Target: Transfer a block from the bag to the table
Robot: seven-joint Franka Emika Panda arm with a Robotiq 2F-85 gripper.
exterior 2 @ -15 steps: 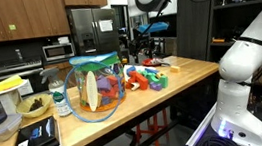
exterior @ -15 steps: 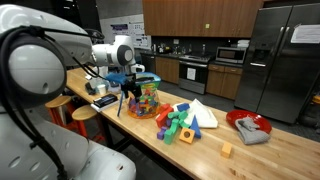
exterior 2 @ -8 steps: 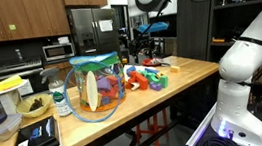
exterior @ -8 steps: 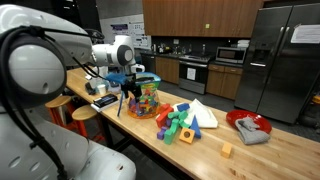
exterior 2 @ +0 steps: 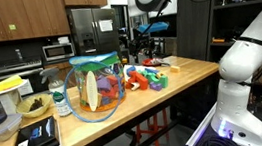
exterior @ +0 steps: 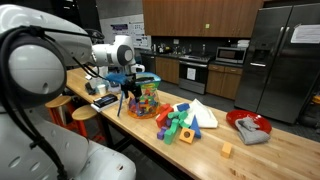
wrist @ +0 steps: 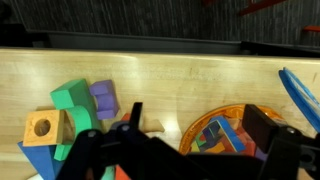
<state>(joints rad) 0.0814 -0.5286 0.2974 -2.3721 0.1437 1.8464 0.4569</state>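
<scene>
Listing by size: table [exterior: 272,156], one, long pale wood, bearing all the items below. Bag [exterior: 146,98], one, clear with a bluish rim, standing upright toward the table's 9 o'clock end, mouth up, presumably so its contents can be reached from above. Blocks [exterior 2: 109,87] inside it, many, multicoloured, heaped and overlapping, not countable; the one to be moved is judged to lie among them, none yet chosen. Bowl [exterior: 236,118], one, red, well apart at 3 o'clock of the bag, holding one grey cloth [exterior: 255,131]; likely no part of the job. Pile [exterior: 180,122], one, loose blocks lying on the bare wood at 4 o'clock of the bag; the wrist view shows several of them at 8 o'clock. Gripper [wrist: 200,114], one, jaws spread wide with nothing between them, hanging over the wood with the bag's mouth at 4 o'clock in the wrist view; probably spread to be ready for a reach into the bag. Orange block [exterior: 226,150], one, alone, well apart from the pile at 4 o'clock.
</scene>
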